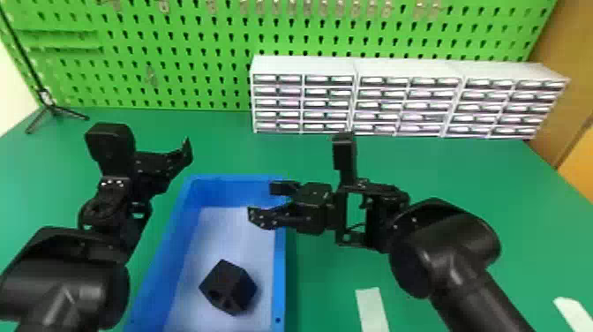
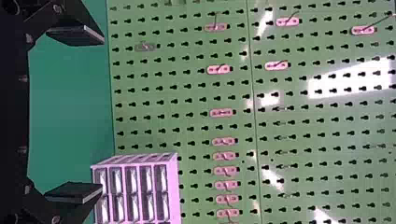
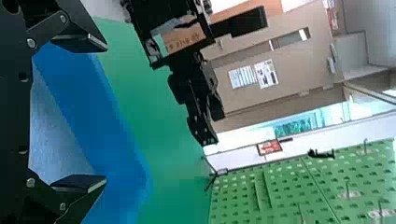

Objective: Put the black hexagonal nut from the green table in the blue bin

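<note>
The black hexagonal nut (image 1: 228,288) lies inside the blue bin (image 1: 280,265), on its pale floor towards the near end. My right gripper (image 1: 266,203) is open above the bin's right wall, farther back than the nut, pointing left with nothing between its fingers. In the right wrist view that same right gripper (image 3: 99,113) has its fingers wide apart, with a bin wall (image 3: 98,107) beyond them. My left gripper (image 1: 184,153) is over the table just outside the bin's far left corner. Seen in the left wrist view, the left gripper (image 2: 88,114) is open and holds nothing.
White drawer cabinets (image 1: 304,103) stand along the back of the green table (image 1: 441,172), before a green pegboard (image 1: 176,57). A black tripod (image 1: 53,110) is at the back left. Pale strips (image 1: 372,309) lie on the table at the near right.
</note>
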`<state>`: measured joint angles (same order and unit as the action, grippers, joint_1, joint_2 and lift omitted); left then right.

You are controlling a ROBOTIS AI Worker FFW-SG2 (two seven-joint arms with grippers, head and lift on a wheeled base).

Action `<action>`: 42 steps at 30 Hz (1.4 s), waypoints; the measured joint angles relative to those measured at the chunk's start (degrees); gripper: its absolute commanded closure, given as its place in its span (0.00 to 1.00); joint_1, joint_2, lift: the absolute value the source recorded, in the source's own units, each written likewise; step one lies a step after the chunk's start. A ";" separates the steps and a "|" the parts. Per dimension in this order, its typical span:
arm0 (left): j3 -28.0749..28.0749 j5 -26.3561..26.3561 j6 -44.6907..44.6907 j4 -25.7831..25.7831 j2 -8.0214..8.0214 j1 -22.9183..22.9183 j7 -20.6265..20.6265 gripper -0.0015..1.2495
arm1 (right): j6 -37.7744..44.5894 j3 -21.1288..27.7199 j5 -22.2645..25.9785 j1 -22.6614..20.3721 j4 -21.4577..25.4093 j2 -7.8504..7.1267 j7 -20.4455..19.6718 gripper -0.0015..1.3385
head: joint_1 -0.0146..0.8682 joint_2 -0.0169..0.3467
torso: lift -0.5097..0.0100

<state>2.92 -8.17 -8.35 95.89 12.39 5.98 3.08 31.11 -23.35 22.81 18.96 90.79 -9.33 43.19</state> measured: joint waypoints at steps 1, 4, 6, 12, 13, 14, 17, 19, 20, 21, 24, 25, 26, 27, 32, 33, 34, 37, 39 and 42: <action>-0.01 0.00 0.00 0.00 0.00 0.00 0.00 0.14 | 0.00 0.78 -0.29 -0.20 0.00 0.05 0.14 0.21 | 0.79 0.12 | 0.80; -0.13 0.02 0.00 0.00 0.00 0.01 0.06 0.14 | 0.00 3.62 -1.34 -0.91 0.00 0.23 0.42 0.21 | 0.79 0.12 | 0.80; -0.22 0.03 0.00 0.02 0.00 0.05 0.22 0.14 | 0.00 5.70 -2.10 -1.42 0.00 0.36 0.53 0.21 | 0.79 0.12 | 0.80; -0.47 0.01 0.00 0.20 0.00 0.25 0.67 0.14 | -0.02 11.94 -4.32 -2.89 0.00 0.74 0.67 0.21 | 0.79 0.12 | 0.80; -0.51 0.00 0.00 0.24 0.00 0.25 0.73 0.14 | -0.09 12.93 -4.65 -3.06 0.00 0.85 0.67 0.21 | 0.79 0.12 | 0.80; -0.56 0.00 0.00 0.30 0.00 0.26 0.83 0.14 | -0.26 14.30 -5.09 -3.30 0.00 1.06 0.67 0.21 | 0.79 0.12 | 0.80; -0.61 0.04 0.00 0.41 -0.01 0.27 1.03 0.14 | -1.13 17.63 -5.99 -3.84 -0.05 1.83 0.67 0.21 | 0.79 0.12 | 0.80; -0.57 0.17 0.00 0.48 -0.02 0.32 1.28 0.14 | -2.13 20.16 -6.57 -4.09 -0.42 2.40 0.67 0.21 | 0.79 0.12 | 0.80; -0.51 0.26 0.00 0.51 -0.03 0.36 1.38 0.14 | -2.71 21.53 -6.89 -4.15 -0.81 2.63 0.67 0.21 | 0.79 0.12 | 0.80; -0.47 0.33 0.00 0.51 -0.04 0.39 1.44 0.14 | -3.10 22.54 -7.12 -4.16 -1.17 2.75 0.67 0.21 | 0.79 0.12 | 0.80; -0.35 0.60 0.00 0.52 -0.07 0.48 1.55 0.14 | -4.37 25.79 -8.02 -4.15 -2.61 2.89 0.67 0.21 | 0.79 0.12 | 0.80; -0.31 0.66 0.00 0.52 -0.08 0.52 1.56 0.14 | -4.70 26.78 -8.35 -4.16 -3.11 2.88 0.67 0.21 | 0.79 0.12 | 0.80; -0.29 0.73 0.00 0.53 -0.08 0.57 1.58 0.14 | -5.04 28.13 -8.81 -4.21 -3.82 2.84 0.67 0.21 | 0.79 0.12 | 0.80; -0.29 0.78 0.00 0.53 -0.08 0.59 1.60 0.14 | -5.24 29.18 -9.17 -4.30 -4.36 2.82 0.67 0.21 | 0.79 0.12 | 0.80; -0.29 1.04 0.00 0.61 -0.09 0.61 1.75 0.14 | -6.00 35.39 -11.50 -5.31 -7.78 2.68 0.69 0.21 | 0.79 0.12 | 0.80; -0.31 1.09 0.00 0.63 -0.09 0.61 1.77 0.14 | -6.19 36.35 -12.00 -5.50 -8.42 2.59 0.72 0.21 | 0.79 0.12 | 0.80; -0.33 1.15 0.00 0.66 -0.09 0.61 1.80 0.14 | -6.35 37.23 -12.52 -5.66 -9.10 2.47 0.73 0.21 | 0.79 0.12 | 0.80; -0.50 1.34 -0.02 0.70 -0.09 0.62 1.84 0.14 | -7.07 39.66 -14.58 -6.02 -11.41 2.03 0.76 0.21 | 0.79 0.12 | 0.80; -0.58 1.49 -0.07 0.70 -0.09 0.62 1.85 0.14 | -8.15 41.00 -16.69 -6.03 -12.79 1.90 0.76 0.21 | 0.79 0.12 | 0.80; -0.56 1.80 -0.28 0.70 -0.09 0.73 1.85 0.14 | -10.42 43.03 -20.57 -5.51 -14.92 2.28 0.66 0.21 | 0.79 0.12 | 0.80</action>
<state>2.36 -6.38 -8.63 96.59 12.30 6.70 4.92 20.69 19.67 2.24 13.45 75.87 -7.05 43.85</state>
